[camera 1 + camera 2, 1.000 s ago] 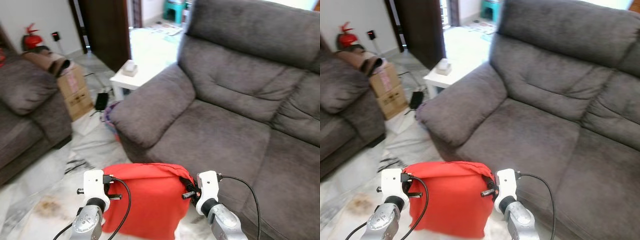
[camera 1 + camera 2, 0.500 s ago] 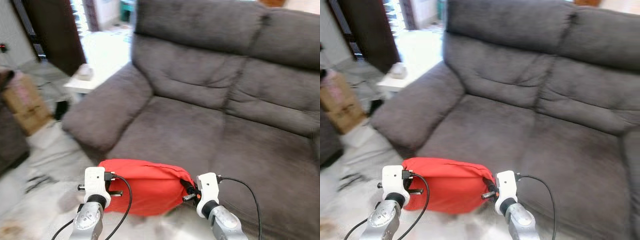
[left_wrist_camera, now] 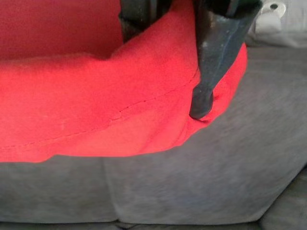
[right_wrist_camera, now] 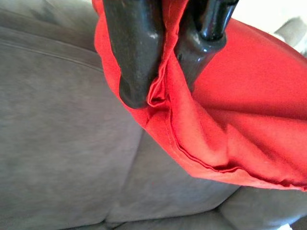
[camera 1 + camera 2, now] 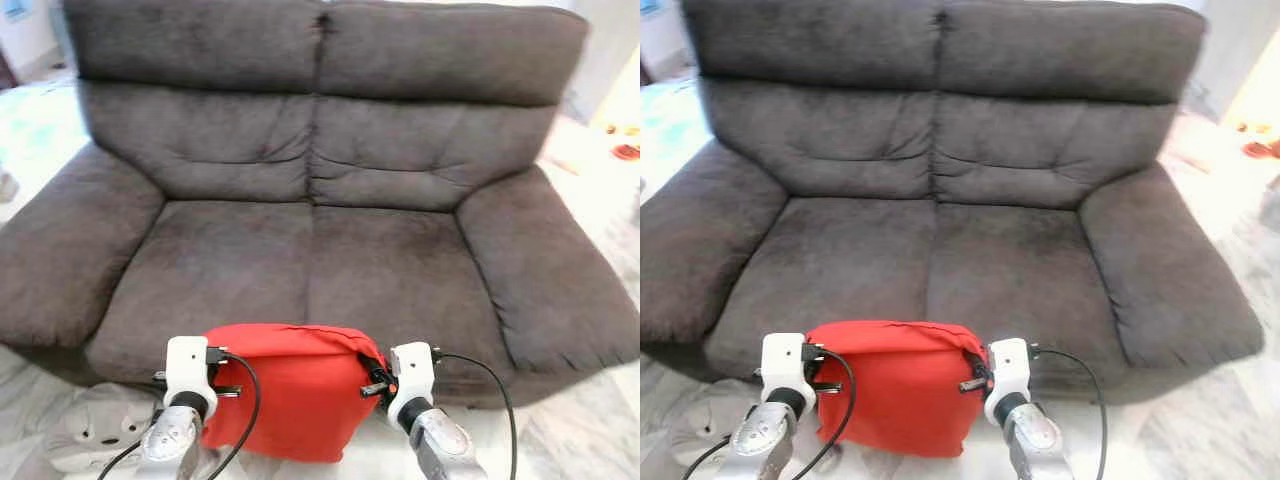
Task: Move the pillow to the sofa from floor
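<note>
A red pillow (image 5: 285, 395) hangs between my two arms, just in front of the dark grey sofa's (image 5: 310, 255) seat edge. My left gripper (image 5: 222, 375) is shut on the pillow's left top corner; its black fingers (image 3: 208, 72) pinch the red cloth in the left wrist view. At the right top corner my right gripper (image 5: 372, 378) is shut on the pillow, a fold of fabric squeezed between its fingers (image 4: 134, 52). The two-seat sofa now stands squarely ahead, seat cushions bare.
A grey plush toy (image 5: 95, 430) lies on the marble floor at the lower left, beside the sofa's left armrest (image 5: 60, 250). The right armrest (image 5: 545, 270) borders bright floor at the right.
The view has swung right, so the sofa is now squarely ahead instead of off to the right. Box, small table and second sofa have left the picture. Both grippers still hold the pillow.
</note>
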Available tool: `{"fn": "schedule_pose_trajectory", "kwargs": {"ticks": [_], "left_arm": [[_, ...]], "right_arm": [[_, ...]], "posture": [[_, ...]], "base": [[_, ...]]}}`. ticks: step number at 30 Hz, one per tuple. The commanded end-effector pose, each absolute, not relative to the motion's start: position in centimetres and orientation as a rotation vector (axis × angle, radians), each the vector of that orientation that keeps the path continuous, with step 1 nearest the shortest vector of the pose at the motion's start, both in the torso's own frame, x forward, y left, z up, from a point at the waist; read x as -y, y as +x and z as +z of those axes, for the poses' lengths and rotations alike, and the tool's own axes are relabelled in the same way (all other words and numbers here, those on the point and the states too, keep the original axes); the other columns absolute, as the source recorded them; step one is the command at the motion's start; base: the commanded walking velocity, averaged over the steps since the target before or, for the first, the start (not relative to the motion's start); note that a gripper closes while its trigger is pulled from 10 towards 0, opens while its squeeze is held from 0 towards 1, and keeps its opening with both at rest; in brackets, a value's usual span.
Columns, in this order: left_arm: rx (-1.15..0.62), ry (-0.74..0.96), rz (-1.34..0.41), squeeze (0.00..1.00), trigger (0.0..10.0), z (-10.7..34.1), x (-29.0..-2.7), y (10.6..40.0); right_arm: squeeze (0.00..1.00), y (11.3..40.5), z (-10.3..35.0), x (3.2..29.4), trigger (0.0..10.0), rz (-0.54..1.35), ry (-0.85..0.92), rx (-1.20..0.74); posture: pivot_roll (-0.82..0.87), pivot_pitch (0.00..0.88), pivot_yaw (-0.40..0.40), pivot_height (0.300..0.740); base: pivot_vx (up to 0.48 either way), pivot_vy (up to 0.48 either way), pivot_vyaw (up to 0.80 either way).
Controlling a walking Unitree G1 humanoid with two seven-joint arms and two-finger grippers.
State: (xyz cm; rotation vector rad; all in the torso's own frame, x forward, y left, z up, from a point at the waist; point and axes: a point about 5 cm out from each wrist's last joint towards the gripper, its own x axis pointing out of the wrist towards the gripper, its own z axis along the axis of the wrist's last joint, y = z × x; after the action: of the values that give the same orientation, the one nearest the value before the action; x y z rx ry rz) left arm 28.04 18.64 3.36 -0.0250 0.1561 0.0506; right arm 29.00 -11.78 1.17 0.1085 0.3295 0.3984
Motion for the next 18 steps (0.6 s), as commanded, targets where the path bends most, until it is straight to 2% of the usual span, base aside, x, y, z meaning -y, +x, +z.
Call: {"fn": "schedule_pose_trajectory", "kwargs": {"ticks": [1, 4, 6, 18], "left_arm": [[-0.076, -0.004, 0.075, 0.00, 10.0, 4.90, -19.39, 28.71], [-0.074, 0.012, 0.076, 0.00, 10.0, 4.97, -19.41, 28.73], [-0.071, 0.016, 0.078, 0.00, 10.0, 5.01, -19.44, 28.73], [-0.065, 0.020, 0.083, 0.00, 10.0, 5.07, -19.29, 28.67]], "right_arm": [[0.00, 29.19, 1.39, 12.16, 10.0, 0.376, 0.112, -0.313], [0.00, 29.25, 1.48, 12.13, 10.0, 0.378, 0.117, -0.306], [0.00, 29.29, 1.59, 12.12, 10.0, 0.375, 0.122, -0.295], [0.00, 29.50, 1.80, 12.24, 10.0, 0.374, 0.117, -0.285]], "posture": [[0.09, 0.100, 0.042, 0.740], [0.09, 0.100, 0.040, 0.740], [0.09, 0.099, 0.039, 0.740], [0.09, 0.101, 0.032, 0.740]], "base": [[0.000, 0.000, -0.80], [0.000, 0.000, -0.80], [0.000, -0.262, 0.00], [0.000, -0.468, 0.00]]}}
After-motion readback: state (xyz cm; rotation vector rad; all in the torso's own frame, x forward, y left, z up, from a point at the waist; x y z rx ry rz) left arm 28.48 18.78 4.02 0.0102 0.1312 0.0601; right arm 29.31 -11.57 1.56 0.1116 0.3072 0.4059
